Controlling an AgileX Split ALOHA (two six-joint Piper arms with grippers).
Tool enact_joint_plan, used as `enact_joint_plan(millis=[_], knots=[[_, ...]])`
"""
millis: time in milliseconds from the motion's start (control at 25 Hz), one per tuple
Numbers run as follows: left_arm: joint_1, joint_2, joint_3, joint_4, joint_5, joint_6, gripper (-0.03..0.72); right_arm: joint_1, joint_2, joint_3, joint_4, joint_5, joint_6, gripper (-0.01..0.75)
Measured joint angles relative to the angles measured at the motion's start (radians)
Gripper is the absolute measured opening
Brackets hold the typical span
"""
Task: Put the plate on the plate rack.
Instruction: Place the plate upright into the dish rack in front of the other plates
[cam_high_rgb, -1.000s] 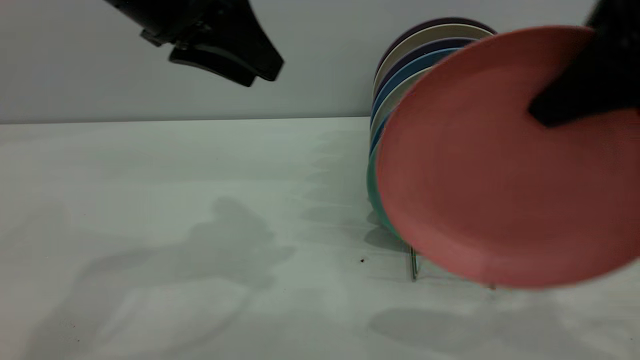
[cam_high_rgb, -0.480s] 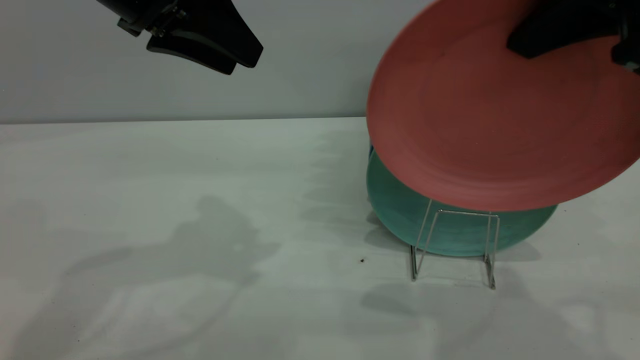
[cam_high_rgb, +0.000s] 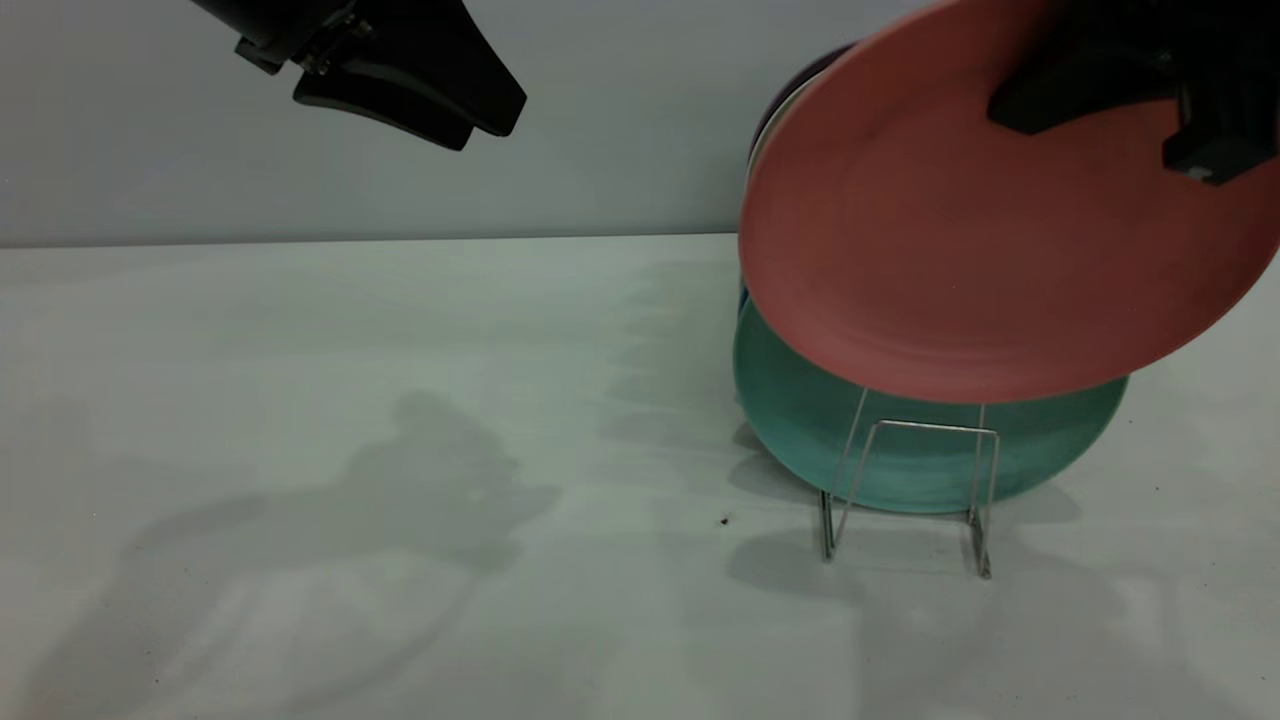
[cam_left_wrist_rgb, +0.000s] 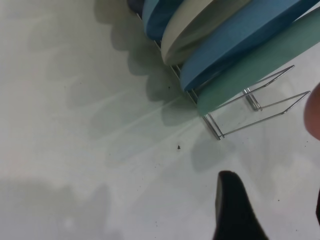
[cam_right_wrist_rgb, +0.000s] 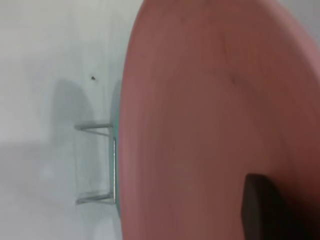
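change since the earlier frames: the plate (cam_high_rgb: 985, 215), lately low in front of the rack's near end, now rides higher and tipped, its lower edge above the front loop and overlapping the teal-green plate (cam_high_rgb: 900, 450). item, right gripper (cam_high_rgb: 1110, 90): at upper right of the exterior view, jaws closed over the pink plate's upper rim, one dark finger lying across its face. item, plate rack (cam_high_rgb: 905, 490): silver wire, on the table (cam_high_rgb: 400, 450), front loop bare; behind it stand the teal plate and a row of blue plates (cam_left_wrist_rgb: 240, 45) and pale ones. item, left gripper (cam_high_rgb: 400, 75): aloft at upper left, well apart, holding nothing; its jaws are partly open. judgement: plate not yet racked; it looks to need lowering, near upright, into the front slot.
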Motion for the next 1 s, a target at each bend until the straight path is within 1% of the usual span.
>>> enact_joint_plan(millis=[320,640,1000], knots=[[0.0,0.0,0.0,0.0,0.0,0.0,0.429,0.0,0.035,-0.005,-0.005,-0.042,-0.031,0.119],[0.0,0.0,0.0,0.0,0.0,0.0,0.429,0.0,0.079,-0.065,-0.005,-0.017,-0.034,0.119],[0.0,0.0,0.0,0.0,0.0,0.002,0.429,0.0,0.095,-0.067,-0.005,-0.002,-0.034,0.118]])
